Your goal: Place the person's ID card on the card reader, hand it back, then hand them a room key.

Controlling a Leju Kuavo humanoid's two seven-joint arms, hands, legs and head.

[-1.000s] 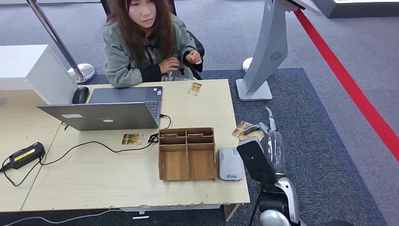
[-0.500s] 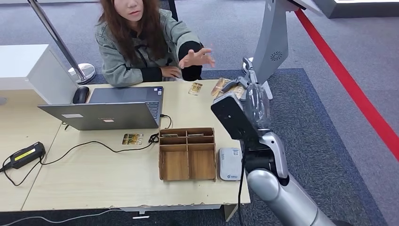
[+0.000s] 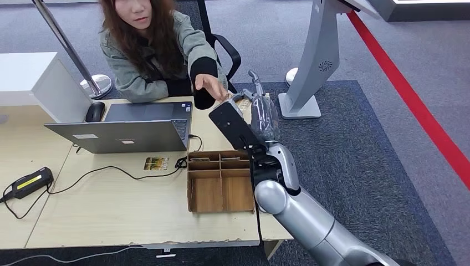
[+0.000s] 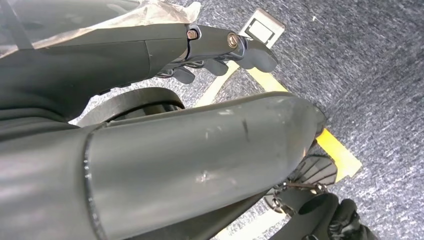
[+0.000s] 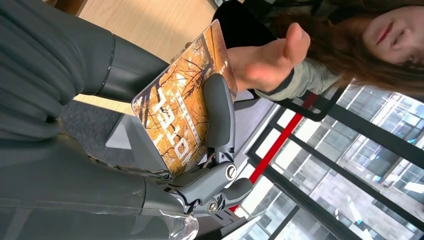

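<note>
Right hand (image 3: 256, 106) offers the room key (image 5: 186, 102) above the worktop (image 3: 111, 205).
Arm stretched forward and up over the wooden organiser (image 3: 220, 180), dark fingers (image 5: 218, 112) pinching the orange-printed card; the person's open hand (image 3: 210, 87) reaches just beside it. Left hand (image 4: 220, 50) hangs with fingers curled, holding nothing.

Room key card (image 5: 186, 107): glossy printed plastic, autumn-leaf pattern. Right hand (image 5: 212, 150): matt dark grey plastic fingers, bare metal screws at the joints, clear crinkled plastic film over the wrist. Right arm (image 3: 310, 221): smooth silver metal, satin sheen. Desk (image 3: 111, 205): pale wood laminate, matt, front edge chipped. Organiser box (image 3: 220, 180): raw brown wood. Laptop (image 3: 124, 130): brushed grey metal. Floor (image 3: 366, 155): rough grey carpet. Person's jacket (image 3: 124, 80): faded denim cloth.
</note>
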